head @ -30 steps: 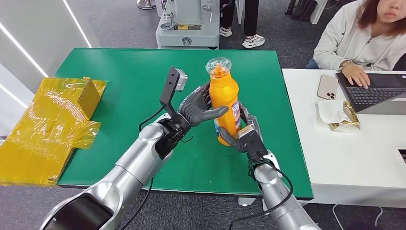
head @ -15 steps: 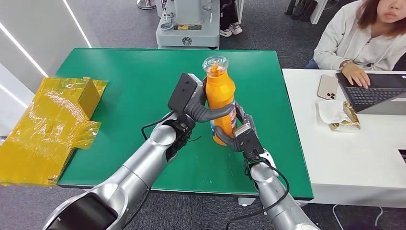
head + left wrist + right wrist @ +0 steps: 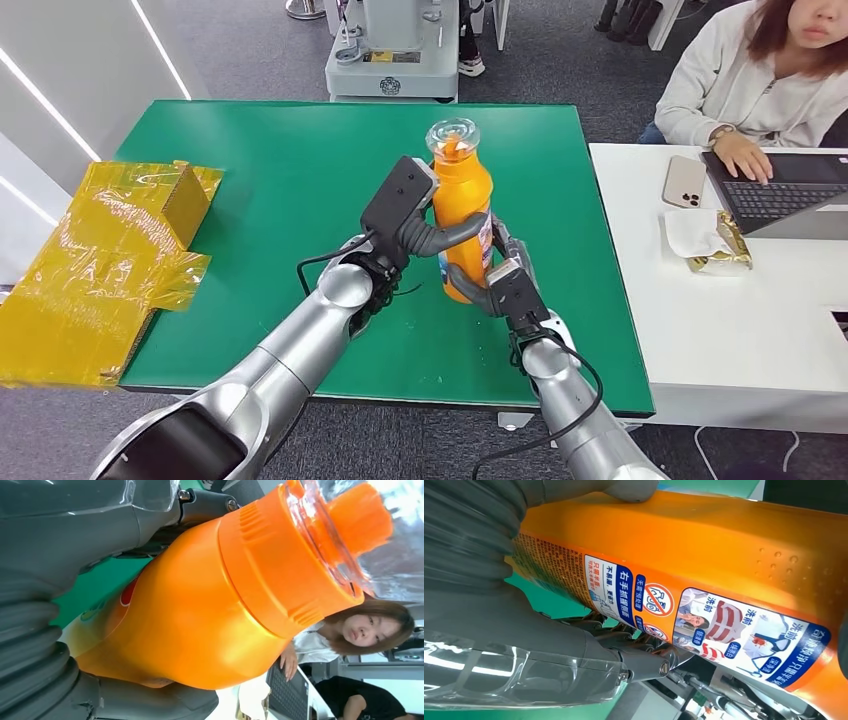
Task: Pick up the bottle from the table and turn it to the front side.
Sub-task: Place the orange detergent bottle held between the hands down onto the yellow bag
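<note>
- At the left edge of the frame, yellow wrapping (image 3: pixel 100 265) lies partly on my green bench (image 3: pixel 270 170).
- Just left of centre, my left robot hand (image 3: pixel 418 228) grips the bottle (image 3: pixel 463 215), thumb across its front.
- The bottle stands upright at centre, lifted above the bench.
- My right robot hand (image 3: pixel 500 280) grips its lower part.
- At upper right, a person (image 3: pixel 760 80) sits at a laptop (image 3: pixel 785 195).
</note>
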Controlling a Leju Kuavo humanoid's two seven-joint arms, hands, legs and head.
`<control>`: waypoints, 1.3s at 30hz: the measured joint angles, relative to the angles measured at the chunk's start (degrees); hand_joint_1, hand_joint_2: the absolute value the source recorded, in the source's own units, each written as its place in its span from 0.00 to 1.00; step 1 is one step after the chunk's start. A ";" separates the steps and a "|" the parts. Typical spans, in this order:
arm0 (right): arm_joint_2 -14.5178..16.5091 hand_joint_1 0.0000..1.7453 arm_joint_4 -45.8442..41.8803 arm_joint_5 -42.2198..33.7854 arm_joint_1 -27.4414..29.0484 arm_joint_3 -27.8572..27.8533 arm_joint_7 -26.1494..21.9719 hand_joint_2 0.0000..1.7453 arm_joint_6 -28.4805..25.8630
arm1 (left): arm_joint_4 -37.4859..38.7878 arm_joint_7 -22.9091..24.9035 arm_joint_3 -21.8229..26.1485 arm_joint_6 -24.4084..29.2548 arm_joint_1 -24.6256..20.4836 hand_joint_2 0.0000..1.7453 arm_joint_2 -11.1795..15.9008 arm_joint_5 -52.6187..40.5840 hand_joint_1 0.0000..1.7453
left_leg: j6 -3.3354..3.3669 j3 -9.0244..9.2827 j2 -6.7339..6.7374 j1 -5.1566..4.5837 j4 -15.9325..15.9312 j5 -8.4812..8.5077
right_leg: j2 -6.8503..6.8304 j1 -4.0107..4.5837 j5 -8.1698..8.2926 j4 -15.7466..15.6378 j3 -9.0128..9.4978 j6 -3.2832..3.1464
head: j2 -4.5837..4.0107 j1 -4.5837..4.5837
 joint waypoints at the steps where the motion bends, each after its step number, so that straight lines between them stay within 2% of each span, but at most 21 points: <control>1: 0.02 1.00 0.12 0.01 -0.01 0.00 0.00 1.00 0.02 | 0.02 0.28 0.01 -0.33 0.00 1.00 0.01 0.30 1.00 | 0.00 0.00 0.00 0.00 0.00 0.00 | 0.00 0.00 0.00 0.00 0.00 0.00 | 0.00 0.00; 12: 0.17 1.00 1.86 0.06 0.47 0.38 -0.83 1.00 -0.25 | 1.60 4.91 2.43 -11.05 -0.14 1.00 0.65 8.30 1.00 | 0.00 0.00 0.00 0.00 0.00 0.00 | 0.00 0.00 0.00 0.00 0.00 0.00 | 0.00 -0.01; 16: 0.28 0.00 2.20 0.06 0.46 0.55 -1.07 1.00 -0.24 | 2.04 5.12 3.01 -12.44 -0.13 1.00 0.63 9.10 1.00 | 0.00 0.00 0.00 0.00 0.00 0.00 | 0.00 0.00 0.00 0.00 0.00 0.00 | 0.00 0.00; 20: 0.45 0.00 2.23 -0.36 0.51 0.90 -1.15 1.00 -0.17 | 2.28 4.48 3.05 -13.50 -0.02 1.00 0.61 9.26 1.00 | 0.00 0.00 0.00 0.00 0.00 0.00 | 0.00 0.00 0.00 0.00 0.00 0.00 | 0.00 -0.01; 23: 0.46 0.00 1.42 -0.97 1.40 0.96 -1.04 1.00 -0.04 | 2.32 2.28 3.04 -11.66 0.00 1.00 0.79 8.46 1.00 | 0.00 0.00 0.00 0.00 0.00 0.00 | 0.00 0.00 0.00 0.00 0.00 0.00 | 0.00 0.00; 32: -1.32 0.00 -8.39 -1.14 8.68 0.92 -0.02 1.00 1.25 | 2.10 -2.20 3.20 -5.88 0.01 1.00 4.95 3.83 1.00 | 0.00 0.00 0.01 0.01 -0.02 0.00 | 0.00 0.01 -0.01 0.00 -0.02 0.00 | 0.00 0.00; 39: -2.83 0.00 -15.65 -1.01 13.79 1.02 0.00 1.00 1.66 | -0.46 -5.79 3.23 3.13 0.62 1.00 7.65 -8.14 1.00 | 0.00 -0.01 0.01 0.00 -0.02 0.00 | 0.00 0.00 -0.01 0.00 -0.01 0.01 | 0.00 0.01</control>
